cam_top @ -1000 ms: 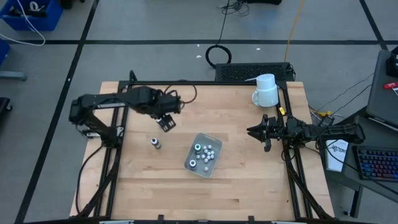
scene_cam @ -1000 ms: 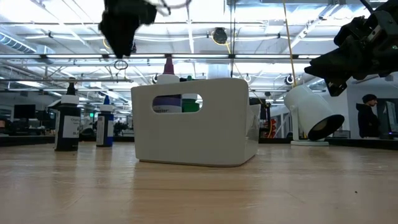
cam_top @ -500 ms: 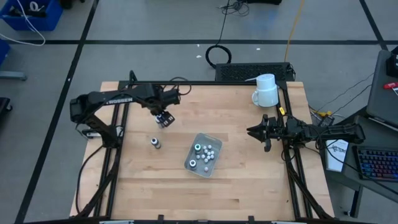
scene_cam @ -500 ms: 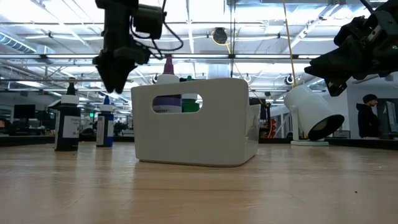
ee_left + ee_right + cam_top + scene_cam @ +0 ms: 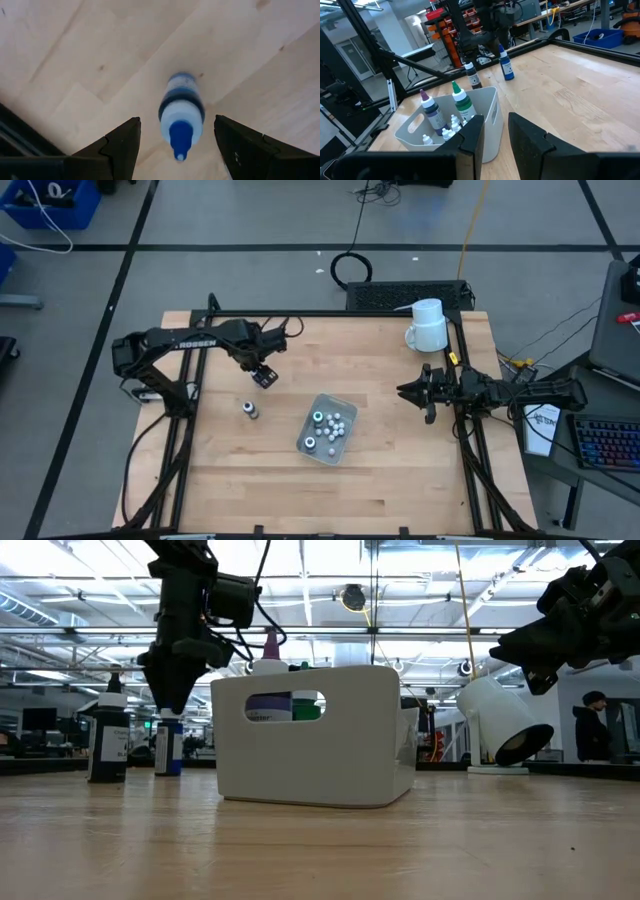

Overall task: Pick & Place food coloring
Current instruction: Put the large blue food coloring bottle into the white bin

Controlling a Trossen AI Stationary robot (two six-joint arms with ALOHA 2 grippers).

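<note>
The left gripper hangs above the wooden table with its fingers spread open, holding nothing. In the left wrist view a blue-capped food coloring bottle stands on the table between the two fingers, not touched by them. A black-capped bottle stands near it. A purple bottle and a green bottle stand in the white bin with small white pieces. The right gripper waits near the white mug, fingers a little apart and empty
</note>
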